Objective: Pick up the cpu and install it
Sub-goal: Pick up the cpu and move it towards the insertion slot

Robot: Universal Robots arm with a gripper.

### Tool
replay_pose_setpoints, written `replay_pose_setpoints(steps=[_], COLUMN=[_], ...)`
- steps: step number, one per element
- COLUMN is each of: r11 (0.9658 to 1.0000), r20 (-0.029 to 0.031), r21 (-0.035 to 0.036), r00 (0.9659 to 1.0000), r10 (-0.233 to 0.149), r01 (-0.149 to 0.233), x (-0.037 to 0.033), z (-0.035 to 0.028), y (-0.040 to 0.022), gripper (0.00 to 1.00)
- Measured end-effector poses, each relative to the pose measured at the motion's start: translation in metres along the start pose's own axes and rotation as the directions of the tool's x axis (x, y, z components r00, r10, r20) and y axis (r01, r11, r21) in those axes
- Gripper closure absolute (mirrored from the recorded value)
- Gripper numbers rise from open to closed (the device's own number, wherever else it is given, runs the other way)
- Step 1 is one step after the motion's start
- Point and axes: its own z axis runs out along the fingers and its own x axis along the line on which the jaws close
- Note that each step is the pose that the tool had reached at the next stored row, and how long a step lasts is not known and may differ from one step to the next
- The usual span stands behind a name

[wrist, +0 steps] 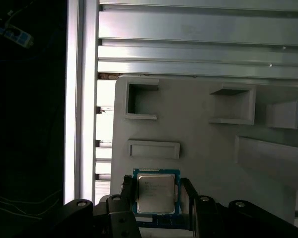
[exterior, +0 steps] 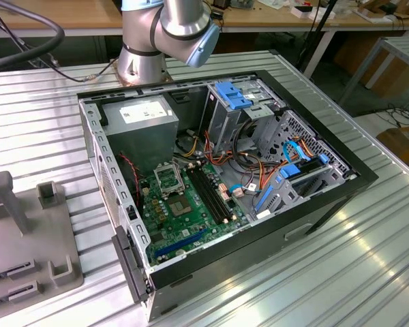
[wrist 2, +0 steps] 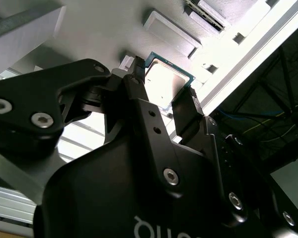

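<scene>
Gripper, narrow: its fingers press two opposite edges of the cpu. The chip lies silver face up at the grey fixture tray; whether it rests there or hangs just clear cannot be told. It is well apart from the motherboard socket in the open computer case. A sound grip likely calls for centred, even edge pressure and a level chip.

Open computer case on ribbed metal table; grey fixture near it.
</scene>
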Motion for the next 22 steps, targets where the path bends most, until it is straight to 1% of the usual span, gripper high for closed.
replay_pose_setpoints(steps=[22], r11=[1.0000], r20=[-0.0001], r21=[0.0000], r00=[1.0000], r10=[0.000], r01=[0.000], x=[0.0001], z=[-0.0056], y=[0.0001], gripper=[0.53])
